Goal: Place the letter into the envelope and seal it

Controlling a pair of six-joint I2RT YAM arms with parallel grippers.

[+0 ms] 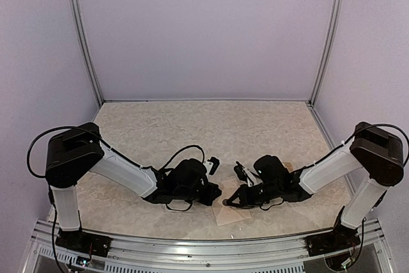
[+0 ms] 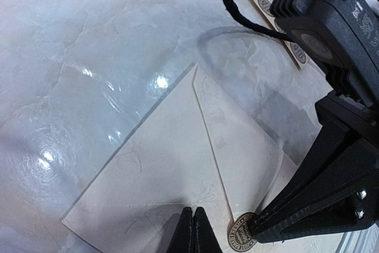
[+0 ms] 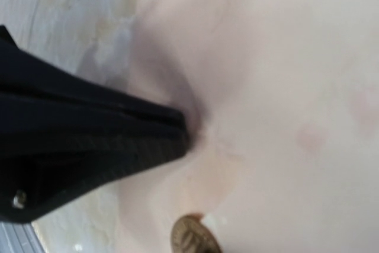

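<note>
From above, the envelope (image 1: 231,215) lay half hidden at the near middle of the table (image 1: 192,126). The left wrist showed the left gripper (image 2: 192,230) shut, empty, pinning the envelope beside the folded flap (image 2: 249,146), and the shut right gripper (image 2: 253,227) just beside the sticker (image 2: 239,234) at its tip. The right wrist showed paper denting; sealing seemed underway, needing firm pressure on that sticker.

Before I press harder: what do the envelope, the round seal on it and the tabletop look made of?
Envelope: matte pale tan paper, faintly creased and mottled.
Round seal: probably a printed paper sticker, brown with a lettered rim, lying flat.
Tabletop: glossy marble-look surface showing lamp glare; stone or laminate, I can't tell.
</note>
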